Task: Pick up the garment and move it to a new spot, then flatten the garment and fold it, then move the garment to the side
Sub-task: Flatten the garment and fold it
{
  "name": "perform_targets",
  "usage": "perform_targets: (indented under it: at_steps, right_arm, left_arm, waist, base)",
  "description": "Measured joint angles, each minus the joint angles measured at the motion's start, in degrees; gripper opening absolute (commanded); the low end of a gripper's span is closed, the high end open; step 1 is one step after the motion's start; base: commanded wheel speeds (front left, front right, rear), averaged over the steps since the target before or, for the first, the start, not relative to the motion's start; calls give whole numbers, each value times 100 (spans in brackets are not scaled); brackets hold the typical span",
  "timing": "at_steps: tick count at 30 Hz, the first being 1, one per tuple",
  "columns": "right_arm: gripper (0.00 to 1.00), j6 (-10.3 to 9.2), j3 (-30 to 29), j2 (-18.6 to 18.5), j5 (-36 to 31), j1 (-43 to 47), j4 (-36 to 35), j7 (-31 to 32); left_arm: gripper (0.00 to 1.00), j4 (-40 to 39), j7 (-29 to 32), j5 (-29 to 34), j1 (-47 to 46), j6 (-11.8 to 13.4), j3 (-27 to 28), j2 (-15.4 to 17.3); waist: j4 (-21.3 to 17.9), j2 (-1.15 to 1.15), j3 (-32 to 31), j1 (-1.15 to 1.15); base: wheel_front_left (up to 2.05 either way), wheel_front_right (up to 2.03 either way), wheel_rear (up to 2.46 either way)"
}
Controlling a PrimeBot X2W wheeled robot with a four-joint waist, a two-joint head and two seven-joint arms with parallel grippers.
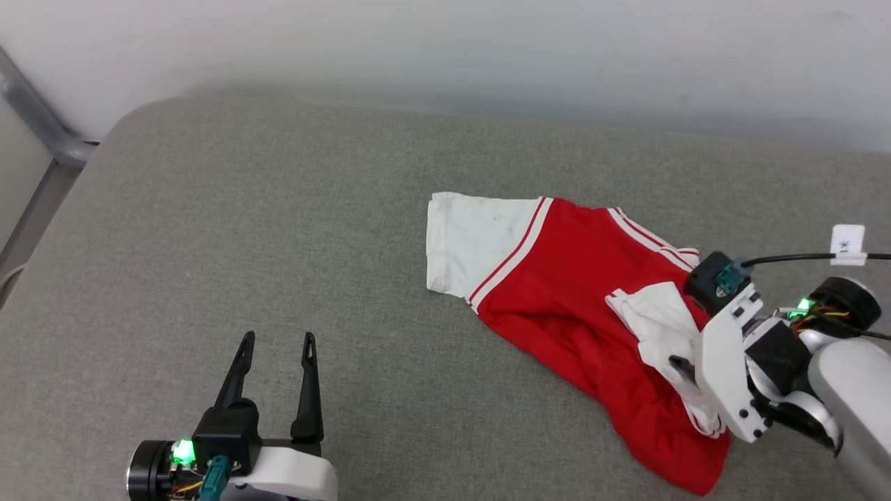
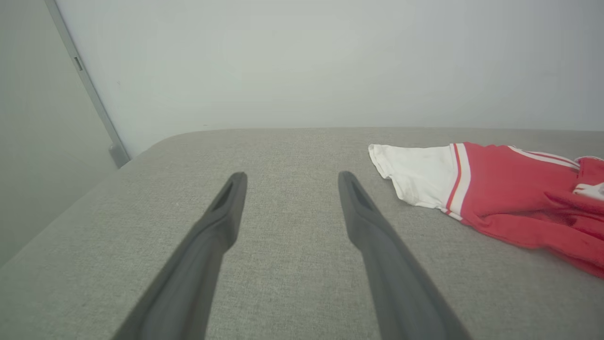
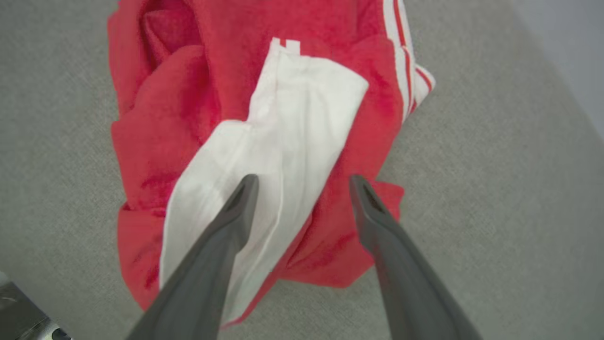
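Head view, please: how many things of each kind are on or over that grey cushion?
Red jersey-style T-shirt with white sleeves: 1
Grey woven fabric cushion: 1
Robot grippers with two long dark fingers, jaws open: 2 (left gripper, right gripper)
Total: 4

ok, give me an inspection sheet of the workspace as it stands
Surface: grey fabric cushion, flat.
Job's things: garment crumpled; spread sleeve lies flat, folded sleeve lies over the red body.
Clutter: nothing seen.
End effectors: left end effector open above bare cushion, apart from the garment; right end effector open over the folded sleeve, contact unclear.
Cables: black cable with white tag leads right from the right wrist.
Surroundings: pale wall; grey metal post at left.
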Motion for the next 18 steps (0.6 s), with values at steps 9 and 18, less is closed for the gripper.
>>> perform_targets:
  at_steps: [9, 18]
  right_arm:
    - [100, -1, 879, 45, 186, -182, 814, -196]
    - [0, 0, 1082, 245, 255, -451, 1050, -1688]
  left_arm:
    - [100, 35, 0, -18, -240, -2, -63, -62]
    - [100, 120, 0, -23, -246, 16, 21, -78]
  waist:
    - [141, 0, 393, 0]
    - [39, 0, 256, 0]
  base:
    - [0, 0, 0]
    - [0, 0, 0]
